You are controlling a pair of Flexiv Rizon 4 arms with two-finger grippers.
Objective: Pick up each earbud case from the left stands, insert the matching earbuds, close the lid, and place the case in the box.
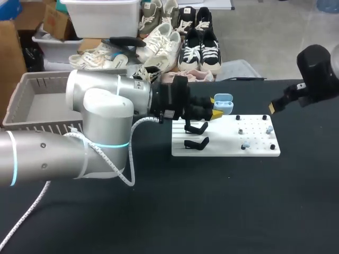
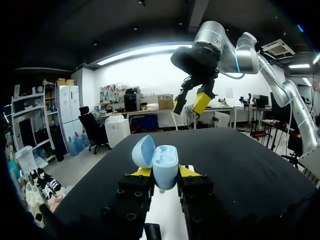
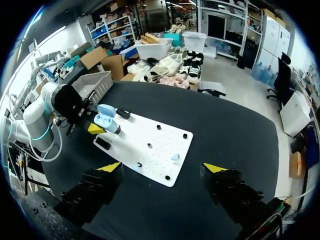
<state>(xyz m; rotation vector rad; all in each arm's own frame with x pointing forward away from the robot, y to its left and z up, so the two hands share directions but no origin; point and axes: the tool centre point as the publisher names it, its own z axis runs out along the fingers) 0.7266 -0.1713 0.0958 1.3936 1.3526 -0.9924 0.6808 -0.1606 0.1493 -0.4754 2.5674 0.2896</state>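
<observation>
My left gripper (image 1: 215,112) is shut on a light-blue earbud case (image 1: 223,103), held upright with its lid open over the back left of the white board (image 1: 225,148). In the left wrist view the case (image 2: 165,167) sits between both yellow-tipped fingers, its lid (image 2: 143,150) tipped back. Two black stands (image 1: 196,128) on the board's left part are bare. Two small light-blue earbuds (image 1: 269,128) (image 1: 245,146) lie on the board's right part. My right gripper (image 1: 275,106) hangs open above the board's far right corner, holding nothing; its own view shows the fingers wide apart (image 3: 164,168).
A grey slatted box (image 1: 32,100) stands at the table's back left, behind my left arm. Several short black pegs (image 1: 237,117) stick up from the board. The black tabletop (image 1: 212,211) lies in front of the board.
</observation>
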